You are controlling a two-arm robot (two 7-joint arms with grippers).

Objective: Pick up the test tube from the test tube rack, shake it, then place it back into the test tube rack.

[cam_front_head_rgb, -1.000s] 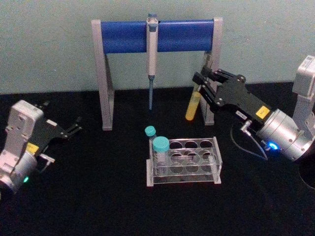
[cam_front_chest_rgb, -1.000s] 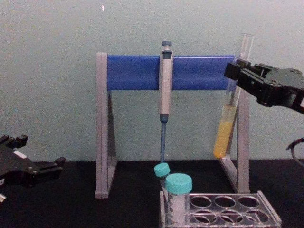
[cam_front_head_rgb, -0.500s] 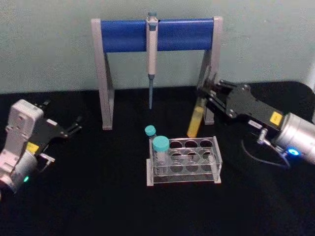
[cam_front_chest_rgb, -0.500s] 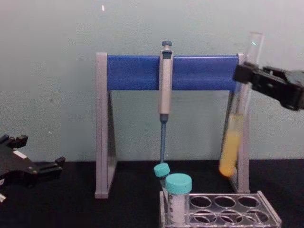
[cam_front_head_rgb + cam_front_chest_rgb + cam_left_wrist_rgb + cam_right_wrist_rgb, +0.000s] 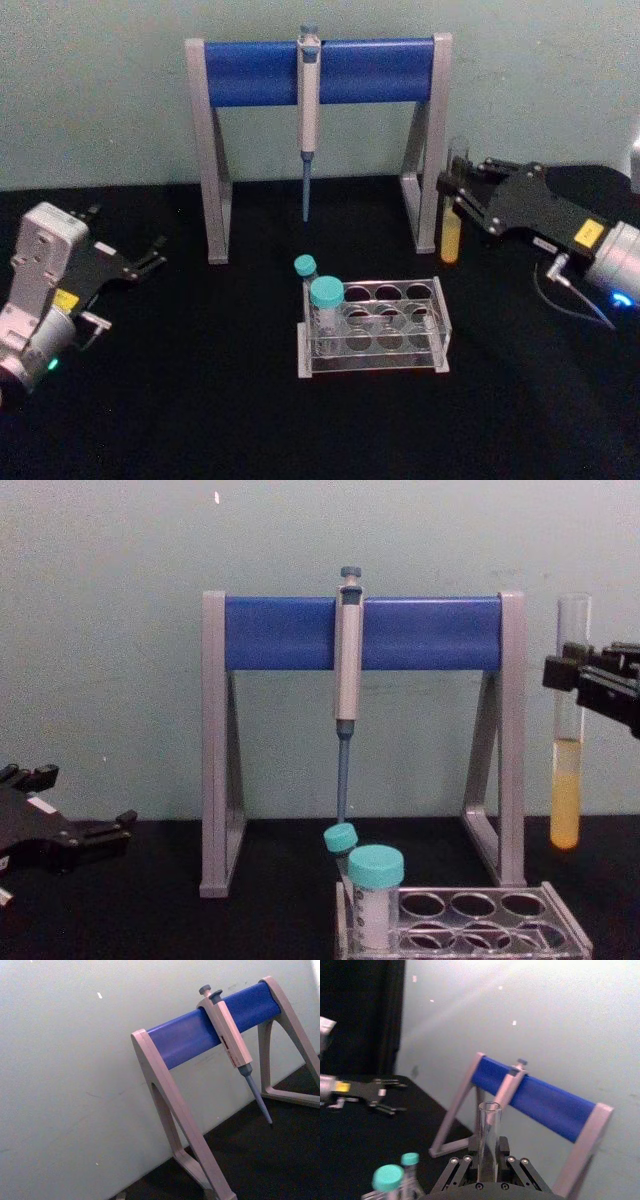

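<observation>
Test tube (image 5: 452,238) hangs upright in the right gripper (image 5: 461,192), whose fingers are closed on the clear glass above the yellow liquid. It is out of the test tube rack (image 5: 441,322), held over the far right part of the desk (image 5: 200,410), just beside the right leg of the pipette stand (image 5: 320,70) and farther back than the rack's right end. Its round bottom looks clear of the desk. The rack sits mid-desk with 2 teal-capped tubes (image 5: 326,296) at its left end and its other holes open. The left gripper (image 5: 128,236) rests idle near the left edge, fingers spread and empty.

Pick-up looks done, so the shake or the carry back is the step in hand. The return calls for bringing the tube toward the near edge and left, centring its bottom over an open hole, keeping it vertical, then lowering it before the fingers let go.

Each gripper carries a small yellow sticker and the pipette (image 5: 228,1032) a red mark; none of the print can be read.
</observation>
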